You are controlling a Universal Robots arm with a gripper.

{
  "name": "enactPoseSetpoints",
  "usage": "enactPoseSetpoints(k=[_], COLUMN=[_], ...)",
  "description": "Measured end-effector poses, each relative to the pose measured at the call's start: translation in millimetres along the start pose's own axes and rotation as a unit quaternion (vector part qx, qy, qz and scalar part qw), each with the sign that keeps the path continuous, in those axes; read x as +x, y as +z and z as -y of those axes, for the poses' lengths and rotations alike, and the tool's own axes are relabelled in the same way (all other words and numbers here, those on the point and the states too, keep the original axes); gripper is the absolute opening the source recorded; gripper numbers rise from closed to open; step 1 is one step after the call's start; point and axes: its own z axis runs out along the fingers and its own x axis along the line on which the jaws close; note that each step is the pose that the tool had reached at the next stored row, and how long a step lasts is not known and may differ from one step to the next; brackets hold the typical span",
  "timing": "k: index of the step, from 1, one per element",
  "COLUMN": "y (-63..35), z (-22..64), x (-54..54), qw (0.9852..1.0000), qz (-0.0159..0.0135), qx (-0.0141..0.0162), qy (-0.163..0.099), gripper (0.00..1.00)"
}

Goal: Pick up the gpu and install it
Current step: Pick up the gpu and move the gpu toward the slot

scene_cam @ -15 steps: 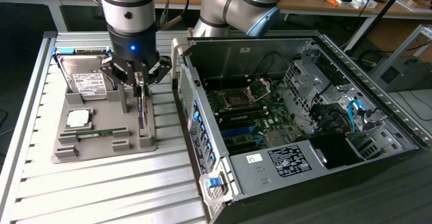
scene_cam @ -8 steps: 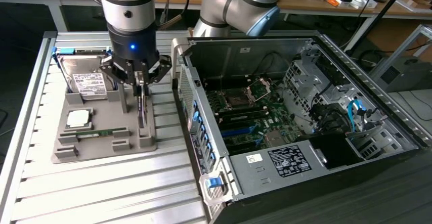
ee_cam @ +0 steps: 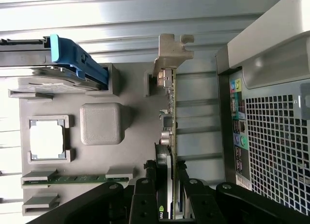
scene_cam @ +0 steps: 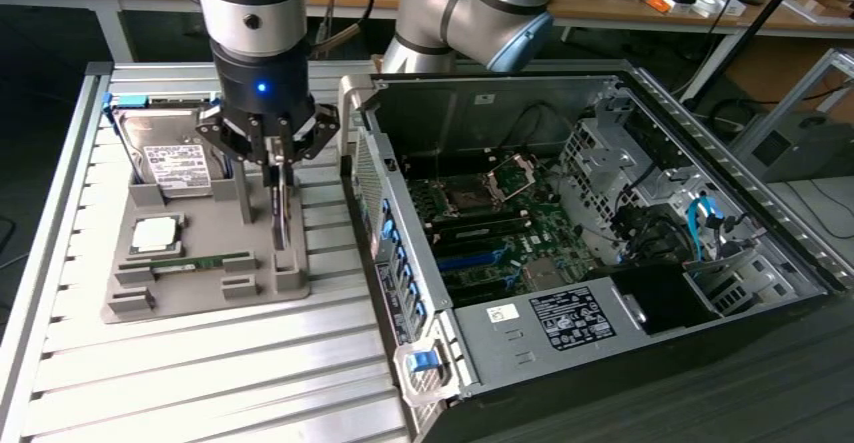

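Observation:
The gpu stands on edge over the grey parts tray, a thin dark card seen edge-on. My gripper reaches straight down onto its upper edge. In the wrist view the gpu runs away from the camera as a narrow strip, with its silvery end bracket at the far end. My gripper has a black finger on each side of the card and is shut on it. I cannot tell whether the card's lower edge still rests in the tray's slot.
On the tray lie a hard drive in a blue carrier, a processor and a green memory stick. The open computer case stands close on the exterior view's right, motherboard exposed. Slatted metal table lies underneath.

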Motion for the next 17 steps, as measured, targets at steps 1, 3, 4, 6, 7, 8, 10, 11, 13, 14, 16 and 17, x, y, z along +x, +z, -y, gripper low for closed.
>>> enactPoseSetpoints(k=[1, 3, 4, 6, 7, 8, 10, 11, 13, 14, 16, 17], y=[-0.4, -1.4, -2.0, -3.3, -3.9, -4.8, -6.1, -6.8, -8.1, -8.9, -10.2, -10.6], z=[0.0, -0.1, -0.1, -0.2, -0.2, -0.2, -0.3, -0.3, -0.4, -0.5, -0.5, -0.5], x=[0.0, -0.1, -0.1, -0.1, -0.1, -0.2, -0.2, -0.2, -0.2, -0.3, -0.3, -0.3], qw=[1.0, 1.0, 1.0, 1.0, 1.0, 1.0, 1.0, 1.0, 1.0, 1.0, 1.0, 1.0], qz=[0.0001, 0.0, 0.0, 0.0, 0.0, 0.0, 0.0, 0.0, 0.0, -0.0001, -0.0001, 0.0], qx=[-0.0001, -0.0001, -0.0001, -0.0001, -0.0002, -0.0002, -0.0002, -0.0003, -0.0005, -0.0007, -0.0012, -0.0015], qy=[0.0, 0.0, 0.0, 0.0, 0.0, 0.0, 0.0, 0.0, 0.0, 0.0, 0.0, 0.0], gripper=[0.27, 0.27, 0.27, 0.27, 0.27, 0.27, 0.27, 0.27, 0.27, 0.27, 0.27, 0.27])
